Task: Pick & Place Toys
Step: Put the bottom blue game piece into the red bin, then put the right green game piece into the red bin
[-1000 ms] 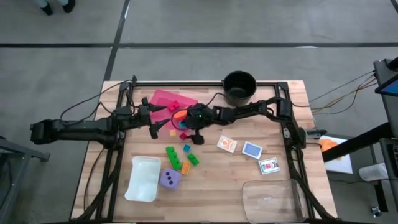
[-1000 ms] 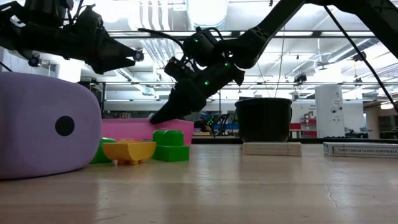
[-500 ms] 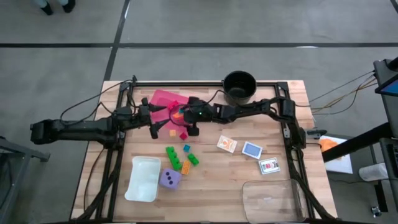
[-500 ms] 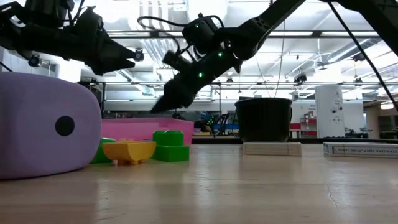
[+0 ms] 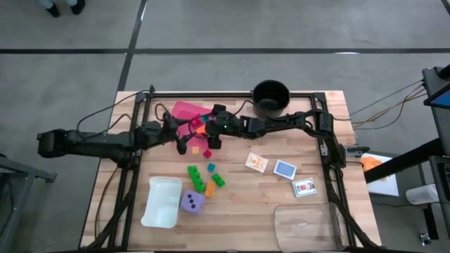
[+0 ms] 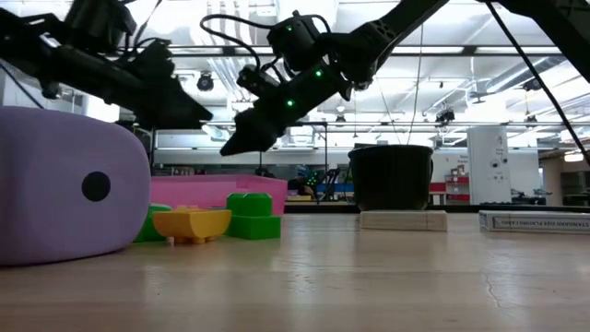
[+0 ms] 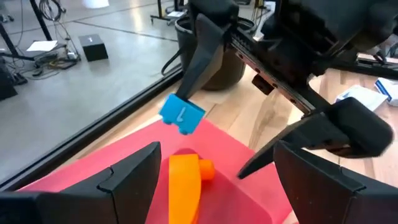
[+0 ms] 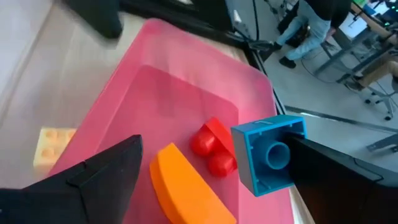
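Observation:
My right gripper [image 5: 209, 133] hangs open above the pink tray [image 5: 184, 112]. A small blue brick [image 8: 270, 152] shows at one of its fingertips, above the tray floor, and appears in the left wrist view as well [image 7: 182, 114]. An orange brick [image 8: 186, 186] and a red brick [image 8: 211, 146] lie in the tray. My left gripper [image 7: 214, 155] is open at the tray's near left side and holds nothing. Green bricks [image 5: 194, 174], a teal brick [image 5: 211, 167], the purple die [image 5: 191, 202] and three cards [image 5: 285, 169] rest on the table. My right gripper has the blue brick's side [image 8: 292, 146] against the tip of one finger [image 7: 189, 87]; the other finger stands well apart from it. The brick is clear of the tray. I cannot tell whether it clings to that finger or is dropping past it.
A black round pot [image 5: 271, 97] stands at the far edge, close behind my right arm. A white tub [image 5: 163, 202] and a clear lid [image 5: 306, 223] lie near the front. A pink brick [image 5: 207, 152] and a yellow brick [image 8: 53, 146] lie on the wood beside the tray.
My right gripper has risen and drawn toward the far left, over the tray, tipping its fingers closer to level. My left gripper has come forward toward the tray and dipped lower. Both kept their fingers apart.

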